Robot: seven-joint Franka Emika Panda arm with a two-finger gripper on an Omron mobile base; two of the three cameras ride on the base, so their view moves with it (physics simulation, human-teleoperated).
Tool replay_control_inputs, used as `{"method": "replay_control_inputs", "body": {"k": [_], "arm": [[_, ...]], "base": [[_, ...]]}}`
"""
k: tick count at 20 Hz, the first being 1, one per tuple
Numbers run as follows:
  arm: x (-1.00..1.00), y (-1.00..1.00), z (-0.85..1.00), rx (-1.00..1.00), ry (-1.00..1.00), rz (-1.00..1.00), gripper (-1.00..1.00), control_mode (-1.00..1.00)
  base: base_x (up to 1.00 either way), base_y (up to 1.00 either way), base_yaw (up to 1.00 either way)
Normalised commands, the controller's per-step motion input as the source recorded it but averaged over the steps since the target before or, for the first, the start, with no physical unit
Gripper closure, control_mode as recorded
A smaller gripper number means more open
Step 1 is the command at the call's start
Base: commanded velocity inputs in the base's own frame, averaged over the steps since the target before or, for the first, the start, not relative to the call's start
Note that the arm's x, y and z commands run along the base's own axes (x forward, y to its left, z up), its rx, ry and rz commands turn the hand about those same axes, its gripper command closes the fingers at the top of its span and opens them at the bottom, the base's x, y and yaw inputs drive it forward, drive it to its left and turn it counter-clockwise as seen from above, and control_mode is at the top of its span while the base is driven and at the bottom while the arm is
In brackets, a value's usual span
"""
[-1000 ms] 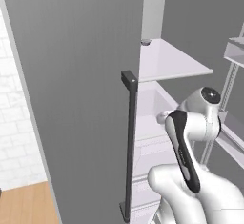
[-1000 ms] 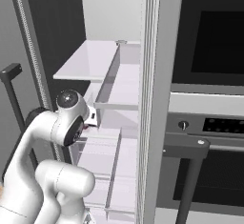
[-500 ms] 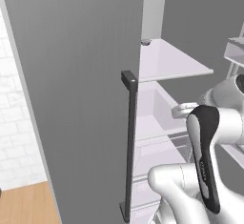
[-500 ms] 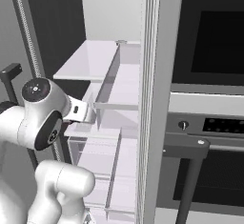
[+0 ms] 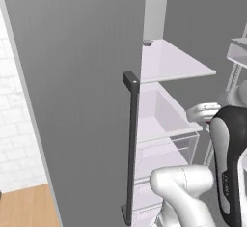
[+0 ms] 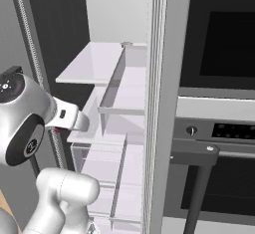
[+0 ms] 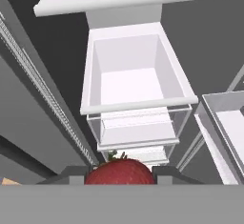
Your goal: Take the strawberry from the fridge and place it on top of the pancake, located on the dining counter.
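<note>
Now the jaws grasp a small red strawberry (image 7: 120,171), carried clear of the open matte grey fridge (image 5: 77,100) for the pancake.

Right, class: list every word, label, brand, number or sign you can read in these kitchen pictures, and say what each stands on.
None can be read.
Arm link: small pale lettering, too blurred to read.
Arm joint cap: tiny marks, unreadable.
Oven control panel: small display marks, too small to read.
</note>
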Motion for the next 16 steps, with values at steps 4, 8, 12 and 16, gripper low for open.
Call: {"method": "replay_control_inputs", "body": {"k": [4,8,12,16], "arm": [[-0.06,0.2,-0.12,-0.04,0.02,0.02,1.0,-1.0],[-0.14,0.13,-0.1,-0.03,0.0,0.0,1.0,1.0],[0.0,0.0,0.0,0.0,0.0,0.0,1.0,1.0],[0.0,0.0,0.0,0.0,0.0,0.0,1.0,1.0]], "base": [[0.0,0.0,0.0],[-0.73,0.5,0.0],[-1.0,0.76,-0.14],[-1.0,0.42,-0.52]]}}
